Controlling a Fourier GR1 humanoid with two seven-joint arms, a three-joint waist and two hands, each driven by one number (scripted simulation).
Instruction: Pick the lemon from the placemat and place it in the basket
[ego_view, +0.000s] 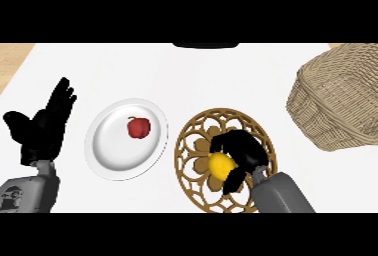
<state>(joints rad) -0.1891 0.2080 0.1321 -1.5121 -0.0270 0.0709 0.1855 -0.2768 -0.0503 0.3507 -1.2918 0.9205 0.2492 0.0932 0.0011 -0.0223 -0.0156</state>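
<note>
yellow lemon (220, 165) lies on the placemat (182, 150), the right hand (241, 147) with fingers curled round it, ready to lift towards the basket (336, 100); left hand (41, 131) rests open.

Bright, even light covers the white counter (221, 70). The wicker basket (325, 100) looks darker along its lower side.
</note>
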